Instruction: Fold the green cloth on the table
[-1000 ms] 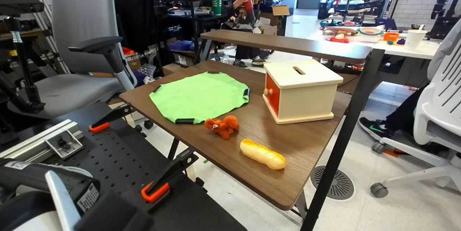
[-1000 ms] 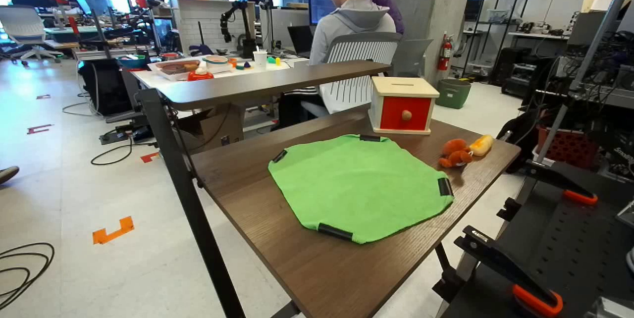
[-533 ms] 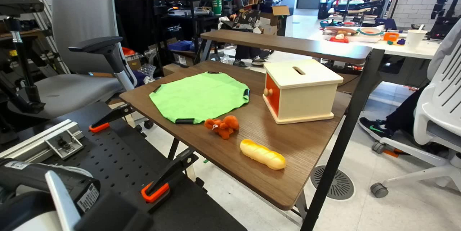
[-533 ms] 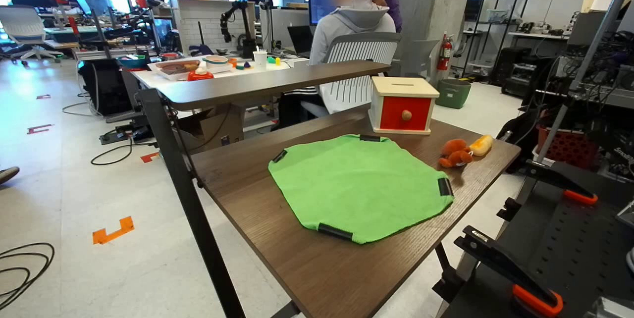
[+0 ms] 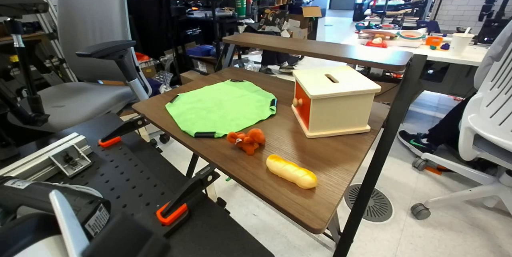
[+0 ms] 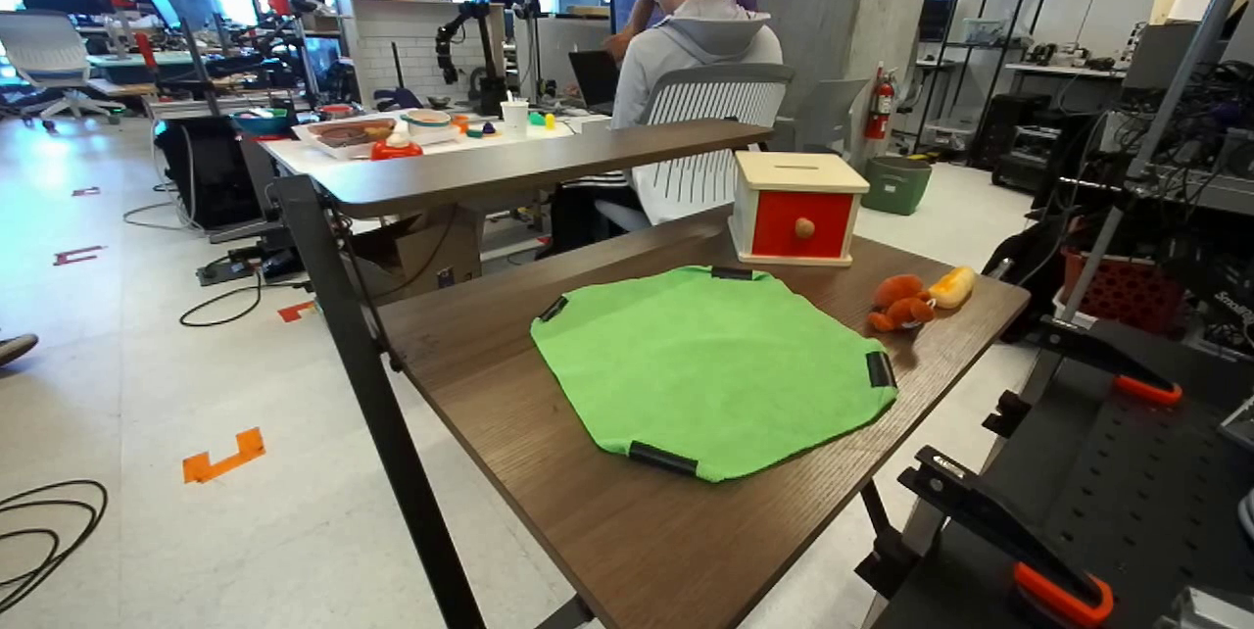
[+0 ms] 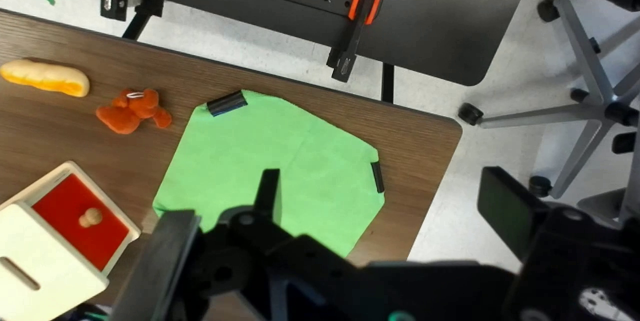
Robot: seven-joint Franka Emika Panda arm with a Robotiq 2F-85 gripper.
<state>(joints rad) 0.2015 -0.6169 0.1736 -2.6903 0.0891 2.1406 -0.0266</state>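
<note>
One plush [image 5: 250,141] and one box [image 5: 340,107] sit near the green cloth [image 5: 224,107], bread [image 5: 291,171] farther off, the hand [image 7: 384,191] spread wide.

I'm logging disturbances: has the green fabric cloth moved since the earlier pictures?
No; in both exterior views, the green cloth shows no shift against the brown tabletop.

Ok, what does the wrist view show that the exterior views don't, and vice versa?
Wrist view only: the gripper close up, jaws wide apart.

Exterior views only: the green cloth in full, with four black strips, plus a white cup in the background.

Shared: the table, orange plush toy, yellow bread-shaped item, wooden box, part of the cloth.
</note>
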